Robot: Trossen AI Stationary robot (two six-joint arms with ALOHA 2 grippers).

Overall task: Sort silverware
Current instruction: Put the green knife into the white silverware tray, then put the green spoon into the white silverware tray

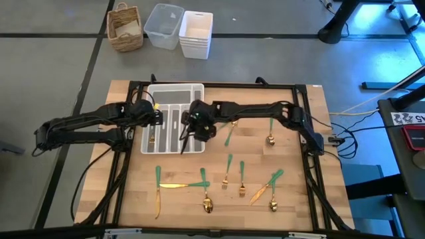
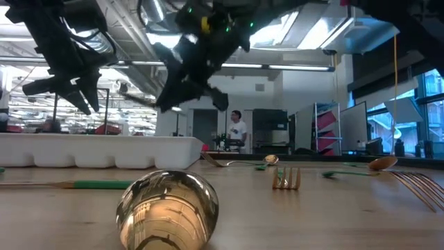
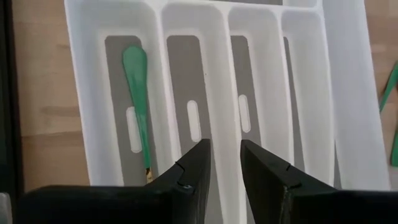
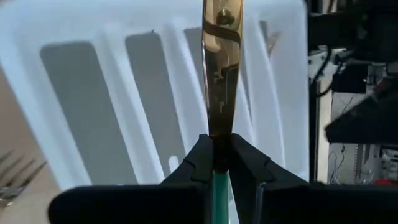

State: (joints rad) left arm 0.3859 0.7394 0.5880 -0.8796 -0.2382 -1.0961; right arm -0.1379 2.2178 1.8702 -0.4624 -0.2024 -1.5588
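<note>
Now placing | right gripper (image 4: 217,163) clamps a gold-bladed knife (image 4: 219,74) by its green handle above the white tray (image 1: 198,89) | left gripper (image 3: 224,163) hovers there, parted, empty | next: lower into a slot, let go.

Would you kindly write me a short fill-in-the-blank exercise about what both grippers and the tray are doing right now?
1. The right gripper grips a ____ by its green handle.
2. Both grippers hang above the white ____.
3. The left gripper holds ____.
4. One utensil lies in the tray; its handle is ____.

Missing words: knife; tray; nothing; green
</note>
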